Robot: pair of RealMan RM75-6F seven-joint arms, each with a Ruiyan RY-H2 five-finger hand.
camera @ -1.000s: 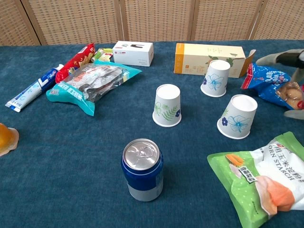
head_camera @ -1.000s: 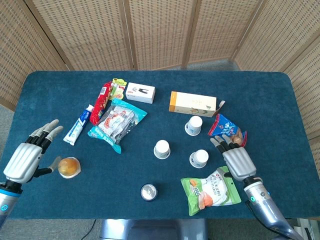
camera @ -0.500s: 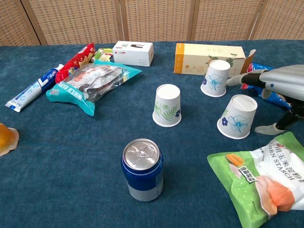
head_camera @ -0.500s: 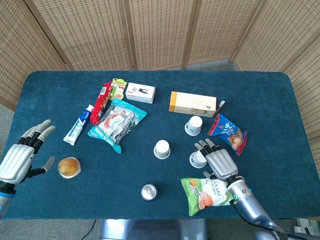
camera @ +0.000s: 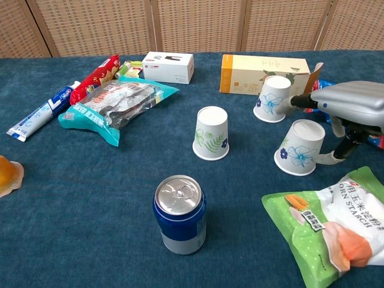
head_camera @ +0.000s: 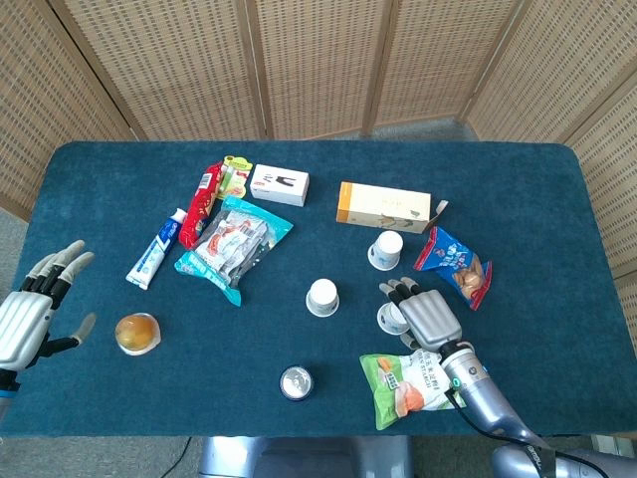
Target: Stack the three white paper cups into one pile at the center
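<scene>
Head view: 3 upside-down paper cups stand apart on the blue table (head_camera: pixel 557 199): the middle cup (head_camera: pixel 322 297), the far cup (head_camera: pixel 385 249), and the near cup (head_camera: pixel 393 318) under the right hand (head_camera: pixel 426 317), whose fingers are spread and hold nothing. The left hand (head_camera: pixel 30 317) hangs open, empty, near the table's left edge.

Chest view: the right hand (camera: pixel 347 111) hovers just beside the near cup (camera: pixel 300 147), thumb by its base.

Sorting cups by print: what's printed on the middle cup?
Green leaves on white cup; clearest in the chest view.
</scene>
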